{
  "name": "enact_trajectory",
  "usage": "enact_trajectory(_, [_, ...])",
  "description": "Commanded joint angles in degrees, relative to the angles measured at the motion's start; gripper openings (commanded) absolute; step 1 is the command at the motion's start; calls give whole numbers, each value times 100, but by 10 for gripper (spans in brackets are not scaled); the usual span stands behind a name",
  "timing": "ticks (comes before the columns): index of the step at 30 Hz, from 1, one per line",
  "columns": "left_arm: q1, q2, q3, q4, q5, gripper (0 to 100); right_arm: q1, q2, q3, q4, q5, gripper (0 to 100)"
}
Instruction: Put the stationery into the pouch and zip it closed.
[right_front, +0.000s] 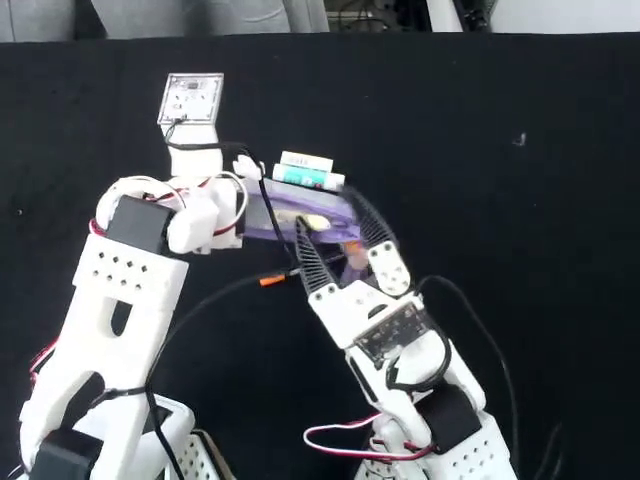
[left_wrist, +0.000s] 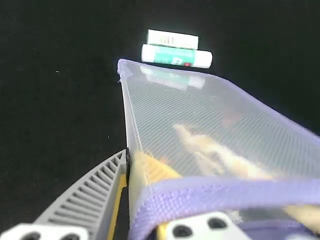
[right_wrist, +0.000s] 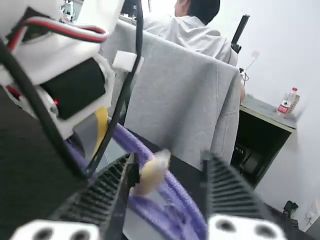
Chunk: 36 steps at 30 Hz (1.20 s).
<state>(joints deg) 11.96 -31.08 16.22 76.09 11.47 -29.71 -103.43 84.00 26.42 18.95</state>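
High view overhead, looking down on table (right_front: 540, 230); both wrist views close on pouch (left_wrist: 200, 125).

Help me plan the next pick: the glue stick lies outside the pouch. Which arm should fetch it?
Probably right: the left gripper clamps the pouch; the right gripper is open, free for the glue stick.

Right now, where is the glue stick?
In the high view the glue stick lies on the black table near its middle, just beyond the far end of the pouch, with a small white box right beside it on its far side.
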Motion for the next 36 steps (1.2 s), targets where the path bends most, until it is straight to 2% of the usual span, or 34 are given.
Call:
enact_trajectory(1, [-145, -97, -365, 26, 97, 30, 97, -207, -514, 70, -62, 306])
enact_trajectory(4, [-154, -97, -365, 26, 88, 30, 97, 4, -884, 299, -88, 304])
enact_trajectory(10, [-593, -105, -365, -9, 123, 30, 53, 505, -1895, 958, -97, 304])
enact_trajectory(16, [-1332, -105, -629, 18, 730, 30, -440, 919, -2624, 1486, -79, 304])
enact_trajectory(21, [-1789, -105, -822, 88, 730, 30, 9, 1051, -2695, 1459, -88, 304])
enact_trajectory(26, [-2695, -35, -1666, 782, 721, 30, 466, 1657, -2835, 1459, -97, 304])
enact_trajectory(32, [-3705, -26, -1798, 879, 712, 30, 633, 3407, -3530, 1521, -642, 304])
enact_trajectory(36, [-4031, -26, -1543, 782, 325, 30, 1037, 4778, -4092, 1697, -695, 304])
